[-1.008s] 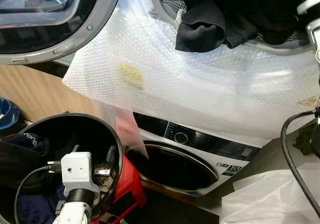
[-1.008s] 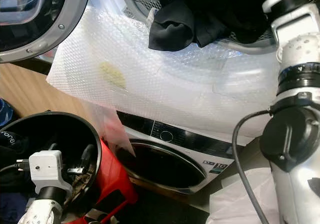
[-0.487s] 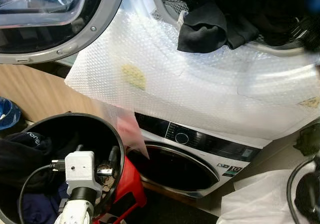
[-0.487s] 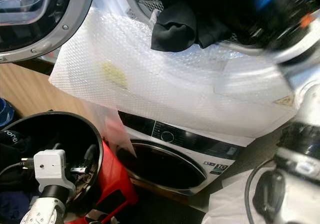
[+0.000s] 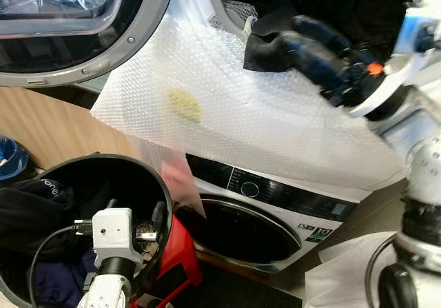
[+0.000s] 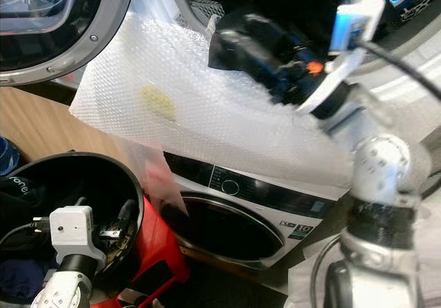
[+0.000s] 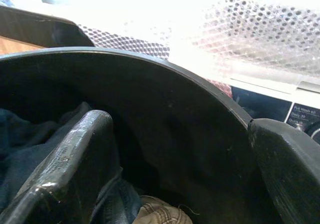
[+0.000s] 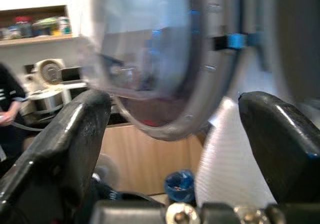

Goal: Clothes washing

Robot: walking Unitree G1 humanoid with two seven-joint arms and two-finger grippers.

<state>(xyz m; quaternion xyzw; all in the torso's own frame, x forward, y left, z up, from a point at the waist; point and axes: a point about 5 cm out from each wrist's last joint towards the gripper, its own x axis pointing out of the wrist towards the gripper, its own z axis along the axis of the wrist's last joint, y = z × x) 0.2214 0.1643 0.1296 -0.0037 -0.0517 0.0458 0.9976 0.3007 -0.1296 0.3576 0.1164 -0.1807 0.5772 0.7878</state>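
Clothes hang from an upper drum while a black tub of laundry stands below.

In the left eye view, a black garment (image 5: 275,43) is seen at the top centre, hanging over the rim of the upper drum (image 5: 231,8) onto bubble wrap (image 5: 241,108); the right tool (image 5: 303,43), blurred, is held just beside it at the upper right. A black laundry tub (image 5: 148,184) of dark clothes is placed at the lower left, with the left tool (image 5: 148,235) inside it. A lower washing machine (image 5: 275,204) is seen at the bottom centre. In the left wrist view, the left tool's fingers (image 7: 70,159) are spread apart, nothing between them, above dark clothes (image 7: 25,139). In the right wrist view, the right tool's fingers (image 8: 65,144) are likewise parted and empty, facing a round glass door (image 8: 160,58).
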